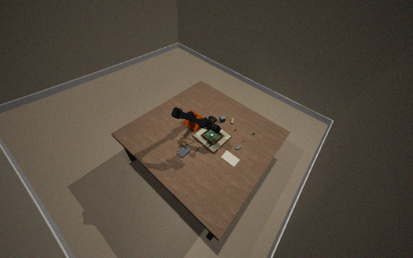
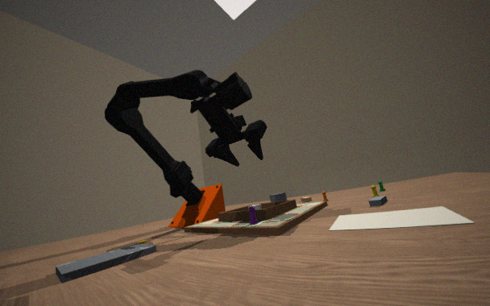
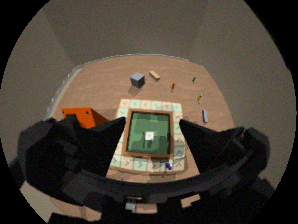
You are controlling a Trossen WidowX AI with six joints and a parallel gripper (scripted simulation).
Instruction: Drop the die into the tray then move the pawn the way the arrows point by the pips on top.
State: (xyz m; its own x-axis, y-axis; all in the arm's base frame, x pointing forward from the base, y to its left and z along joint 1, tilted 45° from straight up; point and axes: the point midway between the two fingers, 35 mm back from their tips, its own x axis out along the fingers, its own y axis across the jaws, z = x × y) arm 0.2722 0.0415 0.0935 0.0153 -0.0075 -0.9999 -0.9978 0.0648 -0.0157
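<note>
Gripper (image 2: 241, 155): is being held high above the board, jaws spread wide — nothing is being gripped between the fingers (image 2: 256, 142).

Die (image 3: 150, 136): is lying as a small white cube on the green floor of the tray, near its middle; in the wrist view it is being framed in the gap between the two dark fingers, well below them and touching neither. Top face: too small for the pips to be read.

Tray (image 3: 132, 137): brown-walled, is sitting at the centre of the board (image 3: 135, 104).

Pawn (image 2: 252, 214): purple, is standing upright on the board's near strip of squares, just outside the tray wall.

Surroundings: a white sheet (image 2: 399, 217) and a grey bar (image 2: 105, 258) are lying on the table (image 2: 282, 274) — both apart from the board.
</note>
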